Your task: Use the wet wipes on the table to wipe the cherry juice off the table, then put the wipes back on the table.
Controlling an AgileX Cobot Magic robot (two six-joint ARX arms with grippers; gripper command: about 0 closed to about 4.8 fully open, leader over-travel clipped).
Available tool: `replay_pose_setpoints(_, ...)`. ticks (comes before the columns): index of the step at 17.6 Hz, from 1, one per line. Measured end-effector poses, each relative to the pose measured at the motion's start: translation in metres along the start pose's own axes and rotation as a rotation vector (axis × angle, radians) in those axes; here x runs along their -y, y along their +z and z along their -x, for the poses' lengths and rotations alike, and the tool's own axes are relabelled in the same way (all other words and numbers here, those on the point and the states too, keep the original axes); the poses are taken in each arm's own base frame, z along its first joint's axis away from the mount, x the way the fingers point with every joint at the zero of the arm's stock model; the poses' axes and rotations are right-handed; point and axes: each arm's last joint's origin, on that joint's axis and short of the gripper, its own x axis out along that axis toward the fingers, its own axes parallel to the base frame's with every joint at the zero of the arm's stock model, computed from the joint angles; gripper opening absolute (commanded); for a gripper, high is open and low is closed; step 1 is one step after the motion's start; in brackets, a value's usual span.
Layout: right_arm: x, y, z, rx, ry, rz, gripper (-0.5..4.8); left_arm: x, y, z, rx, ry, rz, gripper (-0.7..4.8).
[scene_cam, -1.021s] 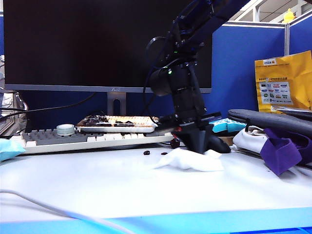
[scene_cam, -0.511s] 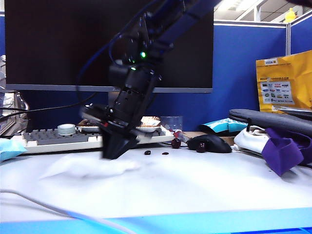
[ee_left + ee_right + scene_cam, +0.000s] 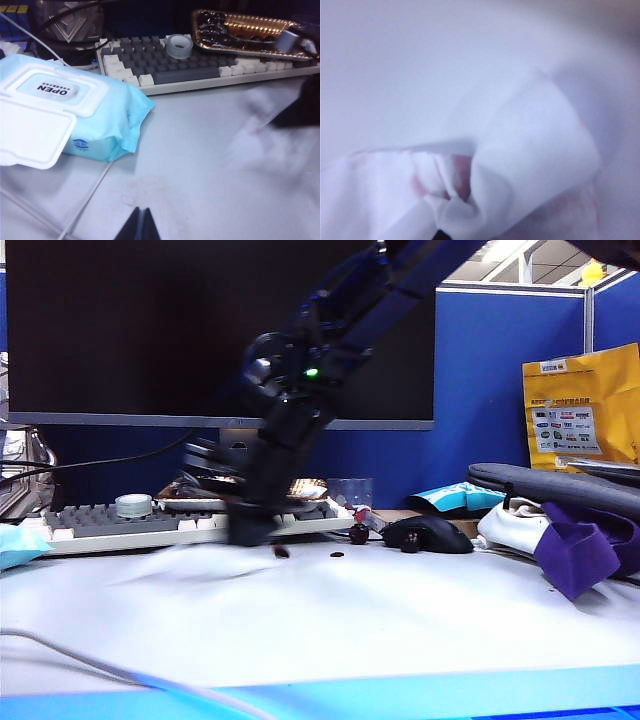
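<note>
**Right claw clenched on the wet wipes, low on the bench**

Down at the bench surface, just in front of the keyboard, your right claw [image 3: 252,532] is clenched on the wet wipes [image 3: 520,165]. The right wrist view shows the white sheet bunched into folds where the claw pinches it, with a pink stain in the creases. From the exterior view the arm is blurred and slants down from the upper right, and the sheet reads only as a pale smear on the bench [image 3: 400,630] beside the claw tip, so you cannot make out its outline there.

Just right of the claw lies a small dark bit of cherry juice pulp [image 3: 282,552], with another dark speck [image 3: 338,555] a little further right. Beyond those, two whole cherries [image 3: 360,533] sit beside the black mouse [image 3: 432,534]. Behind the claw are the keyboard [image 3: 130,525] and a foil tray [image 3: 240,27] resting on it, with the dark monitor [image 3: 150,330] at the back. A purple cloth [image 3: 575,552] lies far right.

Your left claw [image 3: 141,226] hangs over the near left of the bench, fingers pressed together and holding nothing. Near it sits a light blue wipes pack [image 3: 75,117] with its white lid flipped open.
</note>
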Motion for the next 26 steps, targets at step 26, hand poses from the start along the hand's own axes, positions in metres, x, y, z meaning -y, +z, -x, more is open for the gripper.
replay_pose_setpoints(26, 0.026, -0.004, 0.011, -0.07, -0.385, -0.043, -0.06, 0.0, 0.0, 0.0, 0.0, 0.0, 0.0, -0.04)
